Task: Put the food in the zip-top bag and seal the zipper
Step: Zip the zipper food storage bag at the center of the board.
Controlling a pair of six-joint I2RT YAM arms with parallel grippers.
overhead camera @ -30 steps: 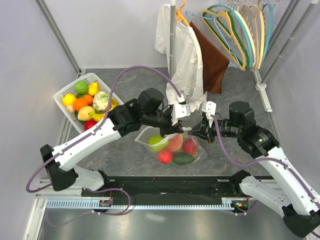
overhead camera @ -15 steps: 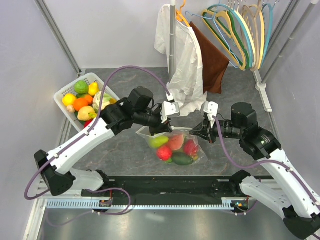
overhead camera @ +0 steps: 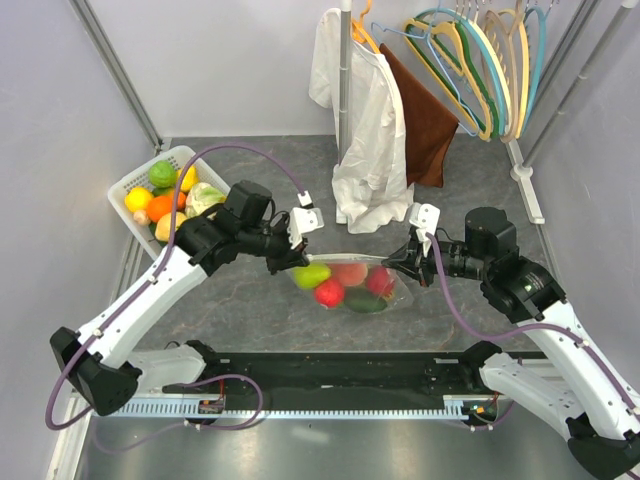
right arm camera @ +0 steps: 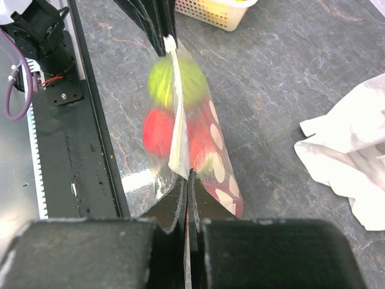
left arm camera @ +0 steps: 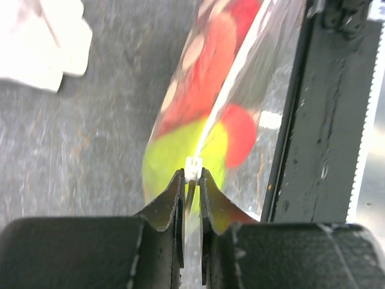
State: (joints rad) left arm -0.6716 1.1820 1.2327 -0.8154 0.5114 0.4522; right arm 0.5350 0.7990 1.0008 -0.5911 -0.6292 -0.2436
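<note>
slider (left arm camera: 193, 169) dragged leftward, bag (overhead camera: 352, 287) stretched (now taut)

A white lattice basket (overhead camera: 140, 171) sits at the far left of the grey stone-patterned tabletop (overhead camera: 250, 305), well apart from a white shirt (overhead camera: 365, 110) that hangs against an upright pole (overhead camera: 345, 60), its hem bunched on the surface. Just right of the shirt hangs a brown cloth (overhead camera: 425, 120), and beside it is a row of coloured hangers (overhead camera: 490, 70). A black rail (overhead camera: 340, 372) runs along the near edge.

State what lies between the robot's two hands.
The zip-top bag, holding the food, spans from the left hand to the right hand; the top external view shows it.
</note>
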